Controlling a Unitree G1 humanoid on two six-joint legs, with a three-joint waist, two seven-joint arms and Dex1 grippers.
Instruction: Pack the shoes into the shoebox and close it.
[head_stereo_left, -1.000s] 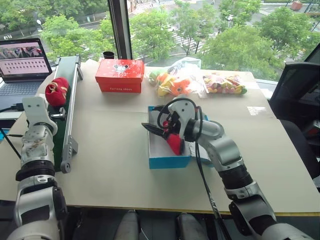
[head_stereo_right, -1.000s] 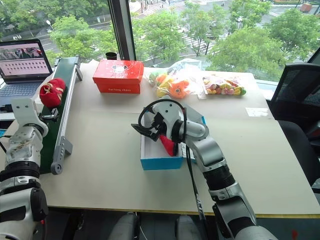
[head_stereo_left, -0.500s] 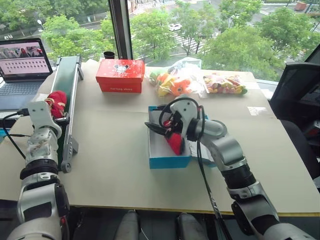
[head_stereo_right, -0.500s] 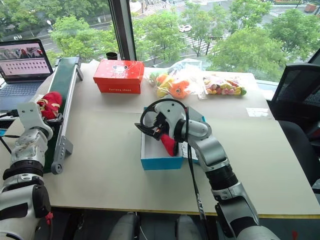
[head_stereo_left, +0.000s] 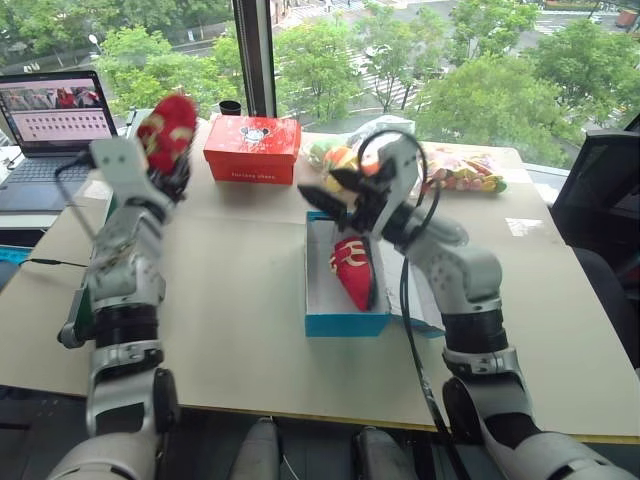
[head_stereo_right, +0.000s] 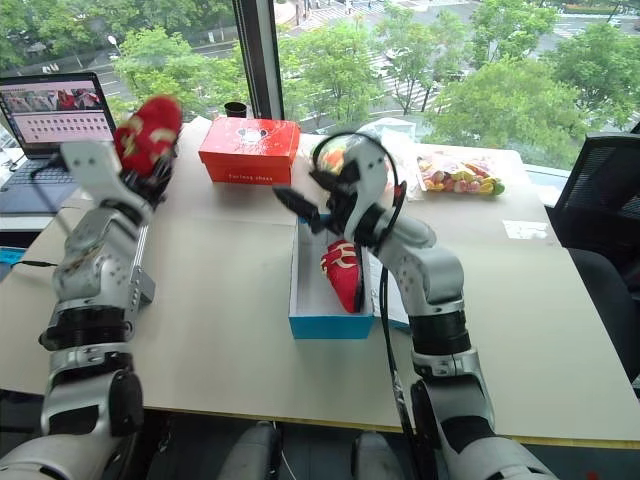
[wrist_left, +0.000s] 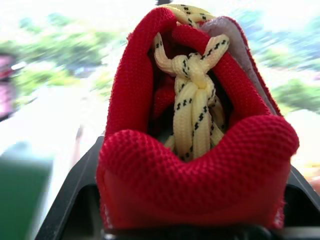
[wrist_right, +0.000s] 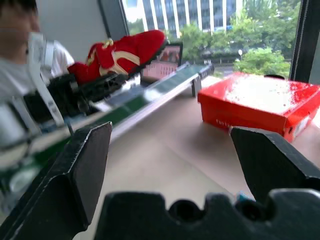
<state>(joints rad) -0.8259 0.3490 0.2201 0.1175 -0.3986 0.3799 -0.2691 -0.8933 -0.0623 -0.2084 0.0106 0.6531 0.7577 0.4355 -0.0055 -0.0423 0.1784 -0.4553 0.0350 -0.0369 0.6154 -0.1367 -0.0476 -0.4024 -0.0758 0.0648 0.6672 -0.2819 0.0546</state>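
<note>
Your left gripper (head_stereo_left: 165, 165) clamps one small red fabric shoe (head_stereo_left: 167, 130) at far left; your right gripper (head_stereo_right: 312, 200), fingers apart, hovers over the bright blue cardboard shoebox (head_stereo_left: 345, 322) holding the other red shoe (head_stereo_left: 352, 270).

A small red shoe of coarse knitted mesh cloth (wrist_left: 195, 165), matt and nubbly, sits between the left gripper's (wrist_left: 192, 220) smooth matt black plastic fingers (wrist_left: 70, 210); its cream-yellow woven lace (wrist_left: 192, 107) is flecked black. Beyond the right gripper's (wrist_right: 172, 162) dull black plastic fingers (wrist_right: 75, 175), a red cardboard shoebox (wrist_right: 260, 102) shows a glossy lid.
</note>
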